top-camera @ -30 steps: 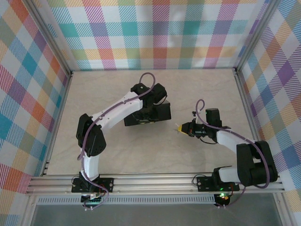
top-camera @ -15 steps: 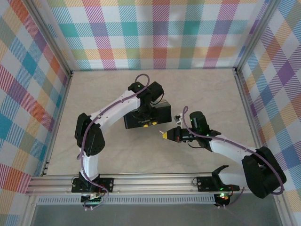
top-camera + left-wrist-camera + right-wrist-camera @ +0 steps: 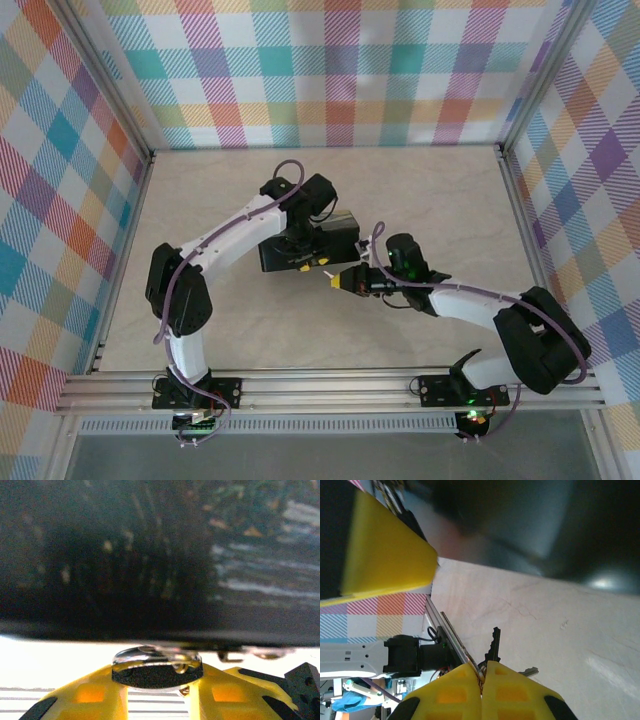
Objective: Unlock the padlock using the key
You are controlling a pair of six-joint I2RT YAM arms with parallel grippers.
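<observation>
A pale marbled table (image 3: pixel 200 210) sits inside plaid walls (image 3: pixel 330 70), with a dark box (image 3: pixel 345 238) near its middle. At the box's near edge the left gripper (image 3: pixel 305 262) pinches the small round padlock (image 3: pixel 157 667) between narrowly set fingers. The right gripper (image 3: pixel 340 283), fingers pressed together, holds the key (image 3: pixel 493 645) just off the box's near right corner.

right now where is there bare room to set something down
Bare beige tabletop runs along the plaid back wall, beside the left wall, in the far right corner and between the arm bases. Crowded: the middle, where left fingers, right fingers and thin silvery key gather at the dark rectangular box.
</observation>
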